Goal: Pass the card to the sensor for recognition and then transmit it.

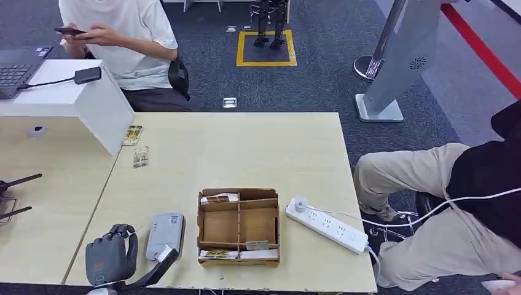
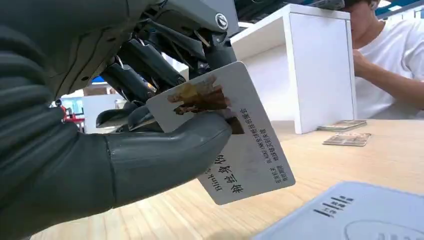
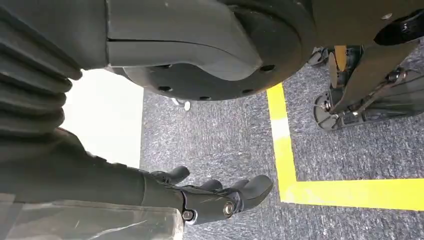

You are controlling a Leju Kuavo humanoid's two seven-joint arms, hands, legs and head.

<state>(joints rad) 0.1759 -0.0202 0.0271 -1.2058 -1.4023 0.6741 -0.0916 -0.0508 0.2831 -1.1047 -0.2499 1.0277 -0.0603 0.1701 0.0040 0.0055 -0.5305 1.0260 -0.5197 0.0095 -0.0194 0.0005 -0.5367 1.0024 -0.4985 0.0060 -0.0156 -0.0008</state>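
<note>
My left hand (image 1: pixel 111 258) hovers over the table's near left edge, just left of the grey card sensor (image 1: pixel 164 234). It pinches a white card (image 1: pixel 164 253) that is still short of the sensor. In the left wrist view the thumb of my left hand (image 2: pixel 150 160) presses the printed card (image 2: pixel 250 155) against the dark fingers, and the card hangs tilted just left of the sensor (image 2: pixel 360 215). My right hand (image 3: pixel 215 197) hangs beside my body over grey carpet, its fingers loosely apart and holding nothing.
A wooden divided box (image 1: pixel 238 226) with cards stands right of the sensor, then a white power strip (image 1: pixel 325 224). Two loose cards (image 1: pixel 141 157) lie near a white stand (image 1: pixel 92 101). One person sits behind the table, another at the right.
</note>
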